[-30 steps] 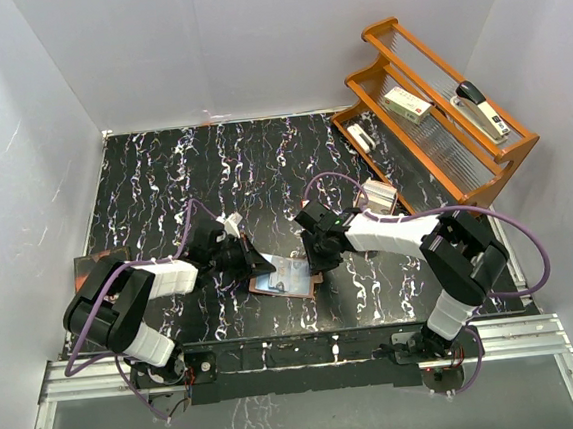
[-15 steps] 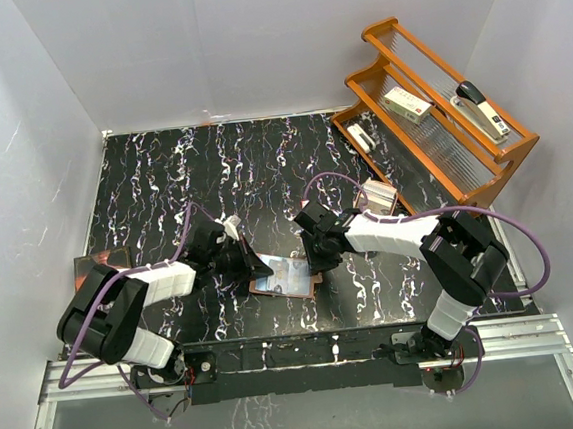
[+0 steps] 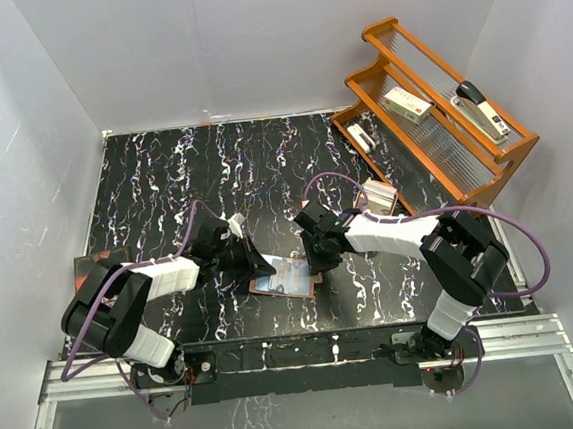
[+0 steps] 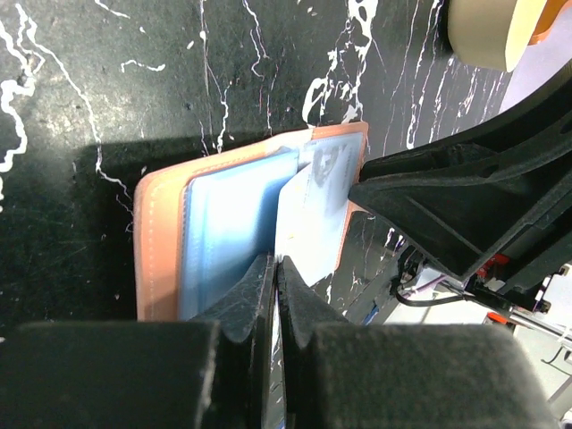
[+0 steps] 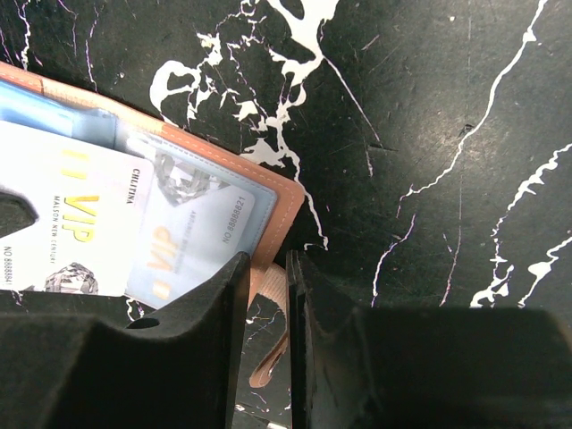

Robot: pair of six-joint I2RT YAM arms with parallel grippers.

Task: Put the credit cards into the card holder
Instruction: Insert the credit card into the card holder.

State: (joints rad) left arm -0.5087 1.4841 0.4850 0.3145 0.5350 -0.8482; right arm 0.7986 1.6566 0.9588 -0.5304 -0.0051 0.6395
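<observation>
Top external: left fingers nearer holder

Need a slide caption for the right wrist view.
Right claw pinches the open card holder's tab; a white VIP card lies across its inner pockets.

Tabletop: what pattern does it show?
Black tabletop with white marble veins, clearest in right wrist view.

The black marbled table carries the open card holder, a wooden rack and, perhaps, a booklet.
</observation>
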